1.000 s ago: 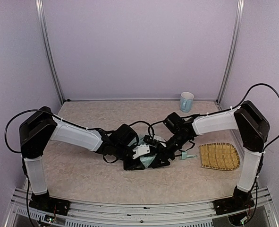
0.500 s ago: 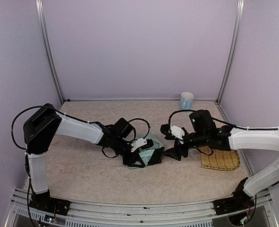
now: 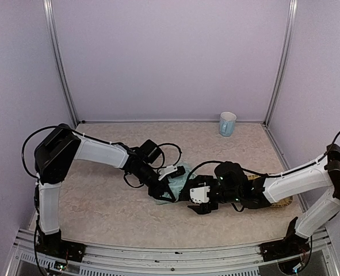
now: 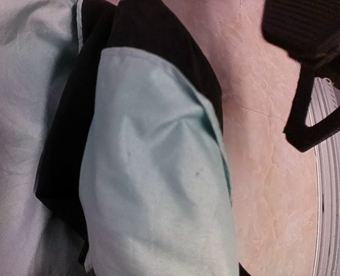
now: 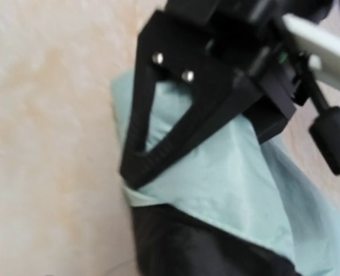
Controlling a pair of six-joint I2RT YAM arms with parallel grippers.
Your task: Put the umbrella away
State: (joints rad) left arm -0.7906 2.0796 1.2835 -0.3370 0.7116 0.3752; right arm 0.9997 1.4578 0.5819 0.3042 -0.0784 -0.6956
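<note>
1. the umbrella is lying bunched up mid-table, its mint fabric showing over black lining.
2. the left gripper is pinching its fabric at the near end.
3. the right gripper is hovering just beside it, spread and holding nothing.
4. a mug is standing well apart at the back.

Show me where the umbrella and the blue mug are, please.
umbrella (image 4: 158, 172), left wrist view, on the big mint fabric fold.
mug (image 3: 227, 123), top view, on its side wall.
</note>
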